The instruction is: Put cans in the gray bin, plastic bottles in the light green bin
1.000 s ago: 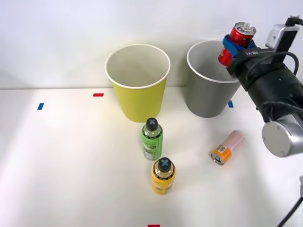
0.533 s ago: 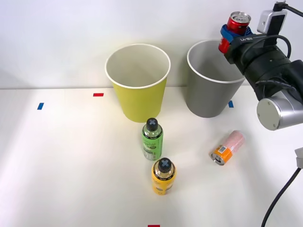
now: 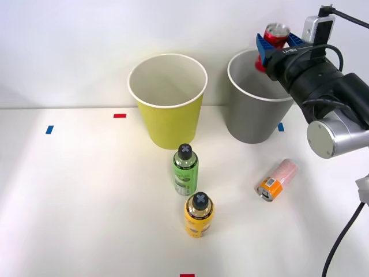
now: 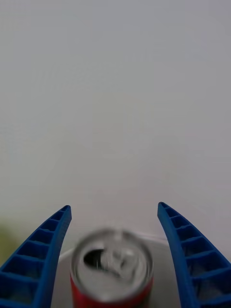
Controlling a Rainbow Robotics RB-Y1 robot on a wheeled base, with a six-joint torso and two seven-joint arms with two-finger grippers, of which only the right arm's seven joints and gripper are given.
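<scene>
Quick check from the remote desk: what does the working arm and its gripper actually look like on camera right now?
The right arm is black-sleeved with a round silver joint cap, and black cables loop around it. A small silver camera box sits on the wrist. The right gripper has two blue, ribbed, curved fingers.

Front cam sits high, looking fwd/down over table (image 3: pixel 69 190); wrist cam rides close behind the right gripper (image 4: pixel 115 231), facing the wall; both share the red can (image 3: pixel 275 36).
</scene>
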